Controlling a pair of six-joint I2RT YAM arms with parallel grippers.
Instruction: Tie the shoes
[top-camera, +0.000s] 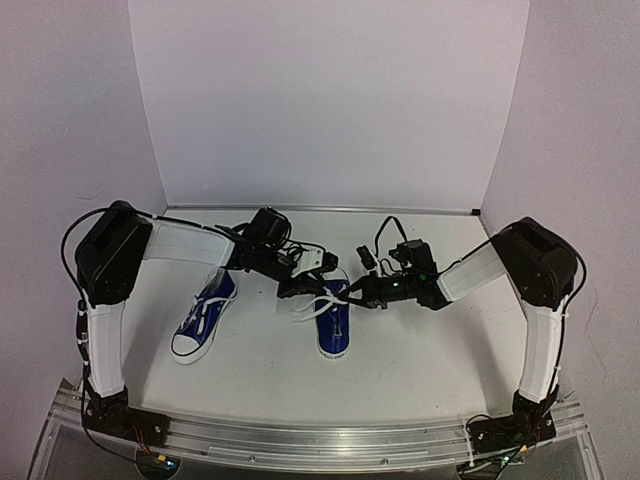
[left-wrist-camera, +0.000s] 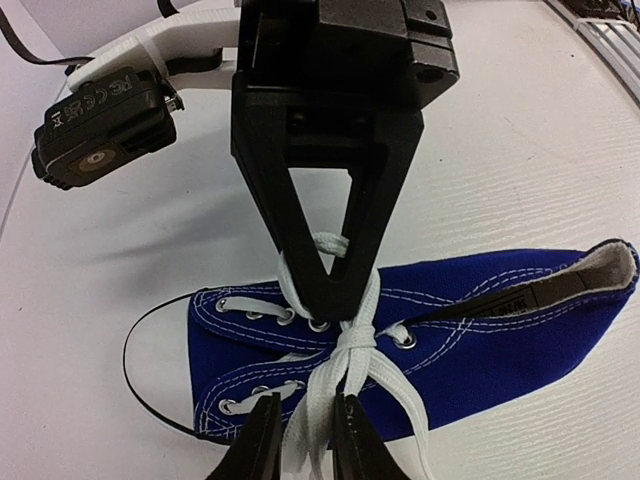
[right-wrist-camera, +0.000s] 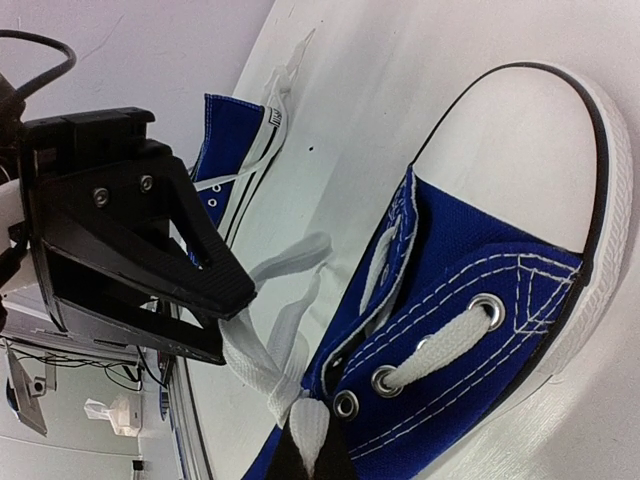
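White table (top-camera: 420, 350), both grippers at the middle shoe (top-camera: 335, 330): right gripper (left-wrist-camera: 335, 290) clamps a lace (left-wrist-camera: 318, 415), left gripper is open around the laces, so close the left, then pull apart evenly w/ steady tension, keeping the knot centred.

The overhead view looks down from behind both arms; both wrist views sit close over the same sneaker (top-camera: 335, 325).

Two blue shoes (top-camera: 205, 322) lie on the white table (top-camera: 420, 350); both hands, left hand (top-camera: 300, 287) and right hand (top-camera: 352, 292), meet over the right shoe's (top-camera: 335, 328) laces (top-camera: 312, 305).
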